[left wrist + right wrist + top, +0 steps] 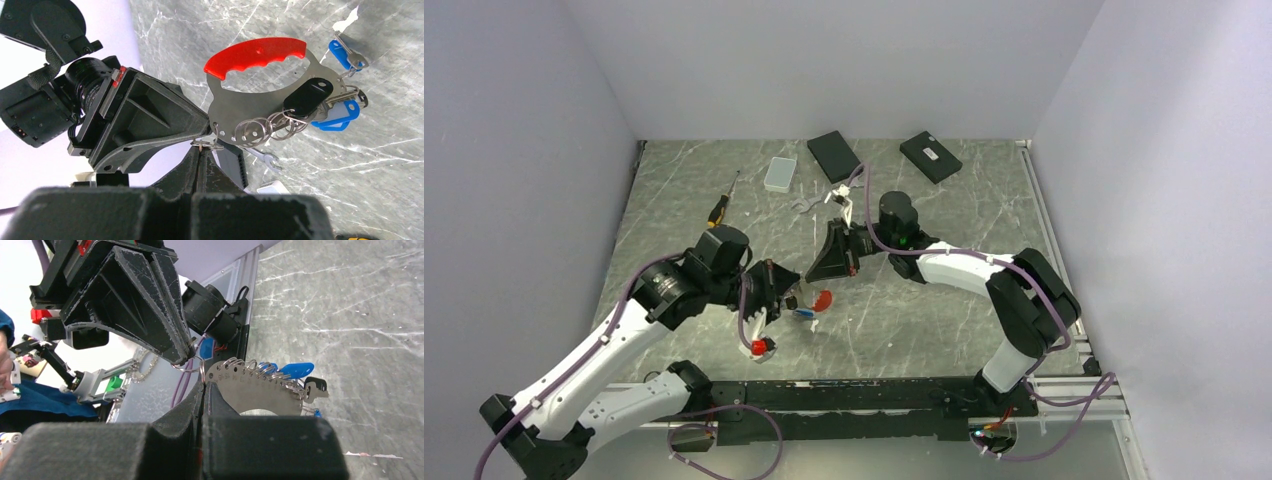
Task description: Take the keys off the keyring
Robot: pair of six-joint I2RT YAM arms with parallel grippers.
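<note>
Keys on keyring; screwdriver and wrench farther back.

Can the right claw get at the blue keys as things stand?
Probably not yet. The right claw looks shut on a small ring at the near corner of the keyring, beside the left claw. The blue keys hang at its far end, so it must let go first.

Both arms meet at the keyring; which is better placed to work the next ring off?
Left: the left claw looks shut on a small ring at the keyring's corner, ready to pull, while the right claw grips a small ring too.
</note>
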